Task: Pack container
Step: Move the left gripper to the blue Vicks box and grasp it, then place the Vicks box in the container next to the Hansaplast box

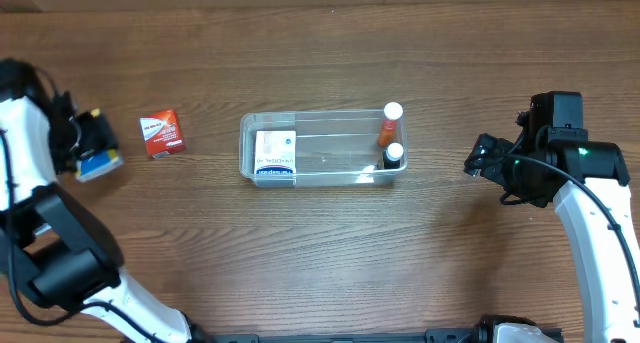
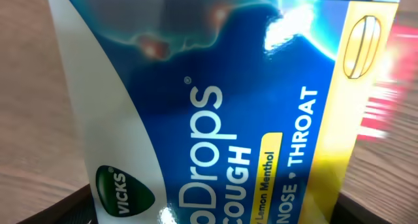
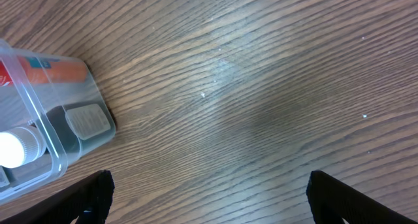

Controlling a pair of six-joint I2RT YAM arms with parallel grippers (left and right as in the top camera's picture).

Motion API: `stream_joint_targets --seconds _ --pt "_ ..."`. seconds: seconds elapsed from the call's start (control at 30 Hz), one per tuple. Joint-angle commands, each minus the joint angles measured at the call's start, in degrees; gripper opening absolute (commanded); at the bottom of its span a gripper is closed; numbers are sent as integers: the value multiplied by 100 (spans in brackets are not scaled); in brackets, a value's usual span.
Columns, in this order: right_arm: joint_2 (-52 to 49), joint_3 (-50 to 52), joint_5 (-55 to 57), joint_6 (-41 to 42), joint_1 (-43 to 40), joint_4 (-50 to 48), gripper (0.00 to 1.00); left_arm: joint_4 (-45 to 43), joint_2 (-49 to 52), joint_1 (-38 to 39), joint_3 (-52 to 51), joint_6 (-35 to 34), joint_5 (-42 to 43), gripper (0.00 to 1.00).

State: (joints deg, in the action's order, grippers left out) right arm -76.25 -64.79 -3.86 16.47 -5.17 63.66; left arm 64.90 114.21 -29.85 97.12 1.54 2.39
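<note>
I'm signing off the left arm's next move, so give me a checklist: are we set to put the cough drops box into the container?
1. Cough drops box sits within left end effector: ok.
2. Grip closed on the box: ok.
3. Bare floor in middle of container: ok.
4. Low path to container free: not ok, red box lies between.
5. Right end effector open, apart from container: ok.
</note>
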Motion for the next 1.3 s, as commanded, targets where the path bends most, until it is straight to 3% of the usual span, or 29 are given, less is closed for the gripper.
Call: stream_joint_targets --seconds 0.0,0.17,0.37,0.47,0.57,0.67,1.27 --pt "4 -46 -39 -37 -15 -24 97 114 -1010 1093 306 -195 190 75" --pt "4 -46 -76 -37 -15 -26 97 267 -1587 2601 315 -544 162 74" --pt "-4 -46 -94 -37 -15 -15 97 216 -1606 4280 315 -1263 140 75" --pt "-7 -46 -96 -37 -15 -9 97 142 -1543 4905 315 -2170 -170 75" --pt "-7 -46 -96 -35 -15 -13 97 101 -1471 5241 315 -2944 -170 73" --pt "-7 -46 -98 -35 -15 -13 97 39 -1327 5484 315 -3261 -190 71" --pt "-7 -46 -138 -37 -15 -17 97 87 350 5805 313 -3390 24 77"
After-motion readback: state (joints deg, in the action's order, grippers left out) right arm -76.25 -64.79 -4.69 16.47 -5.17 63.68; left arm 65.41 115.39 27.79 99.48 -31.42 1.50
